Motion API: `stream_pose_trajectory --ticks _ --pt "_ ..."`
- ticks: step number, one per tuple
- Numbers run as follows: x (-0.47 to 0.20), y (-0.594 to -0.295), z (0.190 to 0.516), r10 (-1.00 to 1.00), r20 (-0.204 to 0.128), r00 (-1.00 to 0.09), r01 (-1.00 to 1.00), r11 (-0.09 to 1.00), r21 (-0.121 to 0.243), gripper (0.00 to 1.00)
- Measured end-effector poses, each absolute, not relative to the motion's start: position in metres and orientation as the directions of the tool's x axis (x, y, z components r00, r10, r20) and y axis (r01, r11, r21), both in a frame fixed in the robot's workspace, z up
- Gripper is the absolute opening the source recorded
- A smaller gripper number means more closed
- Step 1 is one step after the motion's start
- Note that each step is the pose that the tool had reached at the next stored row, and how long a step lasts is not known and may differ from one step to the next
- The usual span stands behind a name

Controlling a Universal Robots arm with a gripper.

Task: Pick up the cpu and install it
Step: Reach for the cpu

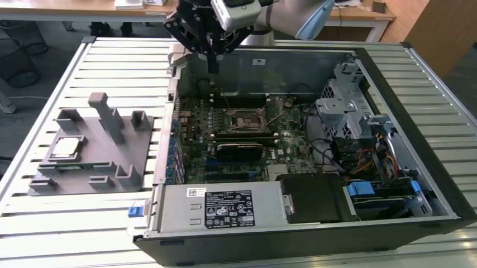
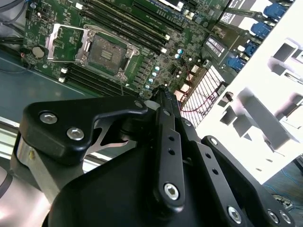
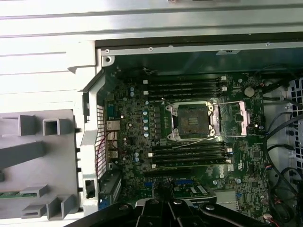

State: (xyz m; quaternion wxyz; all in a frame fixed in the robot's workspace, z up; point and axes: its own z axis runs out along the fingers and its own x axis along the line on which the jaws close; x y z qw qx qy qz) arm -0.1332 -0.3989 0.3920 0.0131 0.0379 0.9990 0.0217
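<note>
Bench: a white slatted metal table (image 1: 97, 234) carries an open black computer tower case (image 1: 298, 243) lying on its side. We see the green motherboard (image 1: 287, 142) inside it. Beside the case, on the exterior view's left, sits a large grey plastic tray with upright posts (image 1: 93, 153). The black gripper (image 1: 212, 66) hangs over the case's far edge, its fingers clenched together on nothing. The square metal processor socket (image 3: 191, 120) has its frame swung aside. The cpu (image 1: 66, 147), a small flat silver-topped chip, rests on the tray, well apart from the gripper.

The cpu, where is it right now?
In the exterior view, the cpu lies on the grey tray, to the exterior view's left of the case.
</note>
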Motion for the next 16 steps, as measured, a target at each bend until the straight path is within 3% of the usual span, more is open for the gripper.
stream_pose_trajectory --ticks 16 --pt "-0.1383 -0.3989 0.3913 0.076 -0.024 -0.997 0.075 0.996 0.044 0.11"
